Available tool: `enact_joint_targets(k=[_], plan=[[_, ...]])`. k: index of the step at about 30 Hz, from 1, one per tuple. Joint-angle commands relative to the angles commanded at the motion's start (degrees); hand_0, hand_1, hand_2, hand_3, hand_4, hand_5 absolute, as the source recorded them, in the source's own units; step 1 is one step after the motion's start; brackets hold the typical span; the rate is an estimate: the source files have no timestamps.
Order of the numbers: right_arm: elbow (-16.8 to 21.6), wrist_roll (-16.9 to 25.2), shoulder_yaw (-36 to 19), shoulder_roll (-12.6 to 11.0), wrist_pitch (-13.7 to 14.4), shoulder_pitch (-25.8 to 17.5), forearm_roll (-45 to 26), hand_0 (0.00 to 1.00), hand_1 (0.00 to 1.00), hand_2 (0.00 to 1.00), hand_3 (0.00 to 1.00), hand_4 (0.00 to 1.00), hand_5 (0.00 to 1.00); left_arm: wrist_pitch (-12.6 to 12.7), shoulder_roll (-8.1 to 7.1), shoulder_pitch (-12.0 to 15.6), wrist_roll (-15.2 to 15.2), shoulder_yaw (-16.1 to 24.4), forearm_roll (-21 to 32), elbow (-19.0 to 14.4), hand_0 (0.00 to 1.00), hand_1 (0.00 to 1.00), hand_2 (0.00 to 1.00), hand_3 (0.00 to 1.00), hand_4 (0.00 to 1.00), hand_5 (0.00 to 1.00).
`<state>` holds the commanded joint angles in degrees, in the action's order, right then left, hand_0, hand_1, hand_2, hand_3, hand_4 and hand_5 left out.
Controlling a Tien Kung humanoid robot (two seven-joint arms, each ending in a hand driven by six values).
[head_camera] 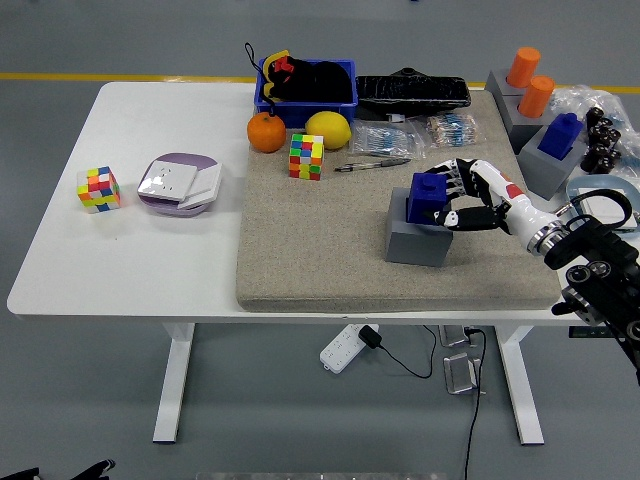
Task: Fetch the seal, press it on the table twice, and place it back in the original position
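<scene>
Desk: your white desk [150, 270] carries a tan mat [330, 250] on its right part.
Seal: you see the blue seal [428, 195] standing in its grey base [415, 238] on the mat.
Hand: your right hand [468, 196] grips the seal, fingers wrapped around it.

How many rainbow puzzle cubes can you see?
2. One cube sits on the bare white table at the left, beside the purple-and-white box. The other cube sits on the beige mat, near the lemon.
</scene>
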<state>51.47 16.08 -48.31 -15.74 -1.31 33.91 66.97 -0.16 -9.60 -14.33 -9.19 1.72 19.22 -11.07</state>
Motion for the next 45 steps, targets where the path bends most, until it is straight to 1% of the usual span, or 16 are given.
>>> enact_joint_targets(k=[1,2,6,7,13,14,19,20,32,43,44,45], plan=[[-0.01,0.01,0.01,0.01,-0.04,0.02,-0.01,0.533,0.395,0.401,0.393,0.669,0.002,0.0,-0.01,0.0,0.0,0.0,0.01,0.0,0.813,0.786,0.763,0.8,0.687,0.429],[0.0,0.04,0.06,0.03,-0.11,0.04,-0.04,0.585,0.46,0.475,0.491,0.708,0.002,0.0,-0.02,0.01,-0.02,0.04,-0.06,0.0,0.813,0.786,0.763,0.8,0.687,0.429],[-0.04,0.21,0.3,0.12,-0.24,0.15,-0.16,0.585,0.46,0.475,0.491,0.708,0.002,0.01,-0.02,0.04,-0.07,0.16,-0.18,0.01,0.813,0.786,0.763,0.8,0.687,0.429],[-0.07,0.29,0.35,0.16,-0.3,0.17,-0.28,0.73,0.672,0.677,0.694,0.896,0.002,0.01,-0.02,0.04,-0.05,0.12,-0.13,0.01,0.813,0.786,0.763,0.801,0.687,0.429],[-0.35,0.67,0.38,0.35,-0.35,0.24,-0.38,0.73,0.672,0.677,0.694,0.896,0.002,0.01,-0.02,-0.01,0.03,-0.05,0.03,0.0,0.813,0.786,0.763,0.801,0.687,0.429],[-0.35,0.71,0.36,0.37,-0.34,0.25,-0.38,0.804,0.805,0.805,0.808,0.966,0.002,0.0,-0.01,0.0,0.03,-0.06,0.03,-0.01,0.813,0.787,0.763,0.801,0.687,0.43],[-0.34,0.76,0.36,0.43,-0.27,0.33,-0.41,0.804,0.805,0.805,0.808,0.966,0.002,0.03,-0.06,0.0,-0.07,0.18,-0.2,0.0,0.813,0.787,0.763,0.801,0.687,0.43],[-0.34,0.76,0.34,0.43,-0.26,0.34,-0.38,0.824,0.818,0.823,0.821,0.998,0.002,0.02,-0.07,-0.01,-0.09,0.21,-0.25,-0.01,0.813,0.787,0.763,0.8,0.687,0.429],[-0.32,0.8,-0.1,0.48,0.03,0.07,-0.26,0.827,0.816,0.822,0.823,0.998,0.002,0.02,-0.07,-0.03,-0.02,0.1,-0.18,-0.02,0.813,0.787,0.763,0.8,0.687,0.429],[0.71,0.02,-3.78,-0.61,-0.14,-2.06,1.41,0.828,0.822,0.823,0.823,0.998,0.002,0.05,-0.07,0.18,-0.18,0.43,-0.4,0.01,0.813,0.787,0.763,0.8,0.687,0.429],[0.9,-0.1,-4.34,-0.77,-0.18,-2.26,1.84,0.879,0.873,0.848,0.86,0.998,0.055,0.05,-0.07,0.15,-0.17,0.42,-0.38,0.01,0.814,0.787,0.762,0.801,0.687,0.429],[1.2,-0.31,-5.35,-1.03,-0.31,-2.64,2.43,0.879,0.873,0.848,0.86,0.998,0.055,0.06,-0.08,0.09,-0.13,0.35,-0.34,-0.01,0.814,0.787,0.762,0.801,0.687,0.429]])
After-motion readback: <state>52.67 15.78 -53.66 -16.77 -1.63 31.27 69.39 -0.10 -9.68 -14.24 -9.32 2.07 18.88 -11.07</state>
